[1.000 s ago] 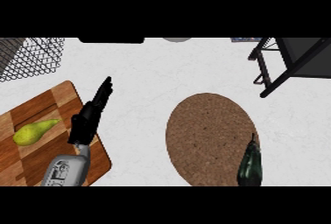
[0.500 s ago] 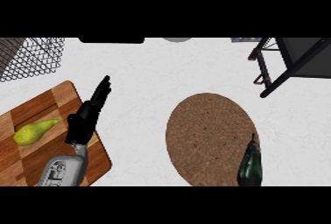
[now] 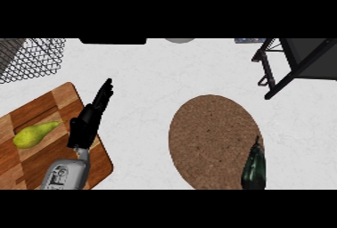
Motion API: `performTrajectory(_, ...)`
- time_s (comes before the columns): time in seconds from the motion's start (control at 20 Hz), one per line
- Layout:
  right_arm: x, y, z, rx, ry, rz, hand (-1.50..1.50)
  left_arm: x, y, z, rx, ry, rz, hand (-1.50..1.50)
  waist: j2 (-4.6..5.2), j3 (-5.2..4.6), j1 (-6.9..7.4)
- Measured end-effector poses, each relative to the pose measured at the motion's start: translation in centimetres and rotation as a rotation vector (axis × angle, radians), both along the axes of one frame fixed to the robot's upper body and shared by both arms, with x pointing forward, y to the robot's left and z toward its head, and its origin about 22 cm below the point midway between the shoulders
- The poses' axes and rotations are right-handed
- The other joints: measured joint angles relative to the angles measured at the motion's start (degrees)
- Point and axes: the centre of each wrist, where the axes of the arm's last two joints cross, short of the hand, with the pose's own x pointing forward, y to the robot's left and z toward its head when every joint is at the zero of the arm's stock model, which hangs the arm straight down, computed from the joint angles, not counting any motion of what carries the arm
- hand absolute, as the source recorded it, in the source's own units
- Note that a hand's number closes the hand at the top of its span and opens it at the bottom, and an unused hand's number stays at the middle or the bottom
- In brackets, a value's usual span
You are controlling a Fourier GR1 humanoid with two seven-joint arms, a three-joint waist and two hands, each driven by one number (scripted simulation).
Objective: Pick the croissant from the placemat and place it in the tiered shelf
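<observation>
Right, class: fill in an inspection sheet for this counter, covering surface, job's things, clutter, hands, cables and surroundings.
Surface: white marbled counter.
Job's things: brown oval placemat; dark shelf at far right; croissant not seen.
Clutter: pear on a wooden board; wire basket far left.
Hands: left hand open, over the board's right edge; right hand not seen.
Cables: nothing seen.
Surroundings: dark shapes cut off along the far edge.
</observation>
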Motion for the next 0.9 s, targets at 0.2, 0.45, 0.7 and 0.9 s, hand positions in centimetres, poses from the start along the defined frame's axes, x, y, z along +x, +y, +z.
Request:
performTrajectory(0.2, 0.0, -0.7, -0.2, 0.008, 0.018, -0.093, -1.5, 0.0, -0.2, 0.0, -0.003, 0.003, 0.0, 0.0, -0.23, -0.15, -0.12)
performTrajectory(0.45, -0.6, -1.8, -0.6, 0.082, -0.006, -0.087, -1.5, -0.4, 0.6, -0.5, 0.002, 0.006, 0.002, 0.0, -0.13, 0.06, -0.35)
performTrajectory(0.7, -0.8, -2.3, 0.1, 0.174, -0.05, -0.025, -1.5, -0.6, 0.4, -0.5, -0.001, 0.005, 0.003, 0.0, -0.06, 0.12, -0.29)
performTrajectory(0.9, -1.2, -2.3, 1.2, 0.213, -0.051, 0.036, -1.5, -0.8, 0.6, 0.5, 0.001, 0.002, 0.004, 0.0, -0.12, 0.15, -0.34)
